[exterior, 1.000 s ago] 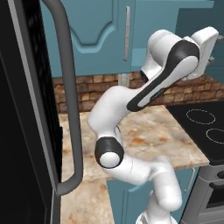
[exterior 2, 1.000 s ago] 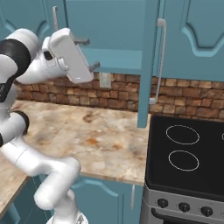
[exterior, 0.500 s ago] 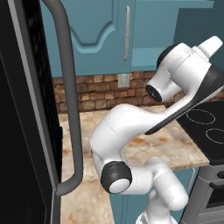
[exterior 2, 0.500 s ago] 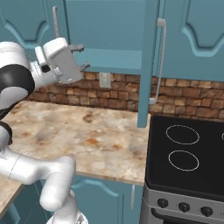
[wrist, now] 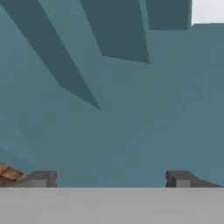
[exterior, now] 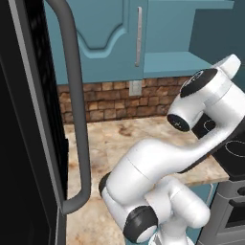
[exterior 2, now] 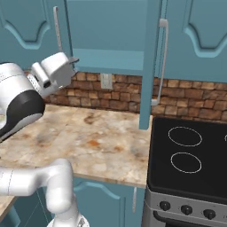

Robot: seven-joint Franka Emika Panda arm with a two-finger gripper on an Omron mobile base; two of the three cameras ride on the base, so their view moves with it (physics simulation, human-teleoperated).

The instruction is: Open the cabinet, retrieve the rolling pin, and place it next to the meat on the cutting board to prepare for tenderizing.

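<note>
Teal wall cabinet (exterior 2: pixel 106 35), one arched door swung open edge-on; interior contents not discernible, shelf underside blank. Two-finger dark-tipped gripper (wrist: pixel 109 178): fingers spread wide, grasping nothing, raised just below and left of the open cabinet, pointing up into it.

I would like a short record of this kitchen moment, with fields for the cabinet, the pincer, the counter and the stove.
cabinet: teal wall cabinet, one door swung open and seen edge-on, teal shelf bare where visible
pincer: pincer open, holding nothing, raised in front of the open cabinet
hand view: fingertips wide apart, facing teal panels
counter: marbled beige counter, brick wall behind
stove: black cooktop right of the counter
rolling pin: cannot tell where it is
</note>
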